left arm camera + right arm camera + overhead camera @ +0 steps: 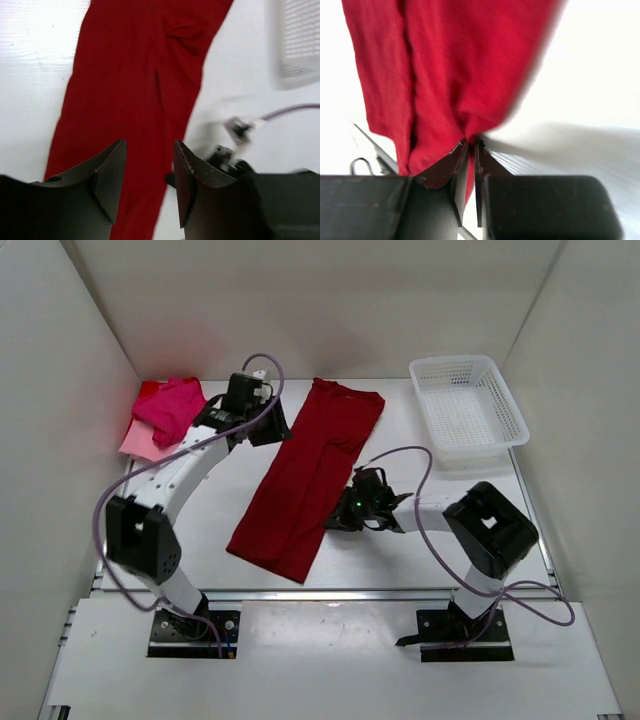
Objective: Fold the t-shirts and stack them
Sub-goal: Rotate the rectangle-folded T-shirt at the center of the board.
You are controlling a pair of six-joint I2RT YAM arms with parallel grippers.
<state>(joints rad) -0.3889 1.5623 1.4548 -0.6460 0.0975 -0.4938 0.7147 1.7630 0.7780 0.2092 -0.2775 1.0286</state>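
The dark crimson t-shirt [305, 477] lies folded into a long strip down the middle of the table; it fills the left wrist view [135, 90] and the right wrist view [445, 65]. My right gripper [343, 515] is shut on the shirt's right edge, pinching the cloth between its fingertips [470, 142]. My left gripper [262, 428] is open and empty above the table beside the strip's upper left edge [150, 145]. The hot pink t-shirt [172, 406] lies crumpled on the pale pink t-shirt [140, 445] at the far left.
A white mesh basket [468, 405] stands at the back right. The enclosure's white walls close in the table on left, right and back. The right arm's purple cable [420, 510] loops above the table right of the shirt.
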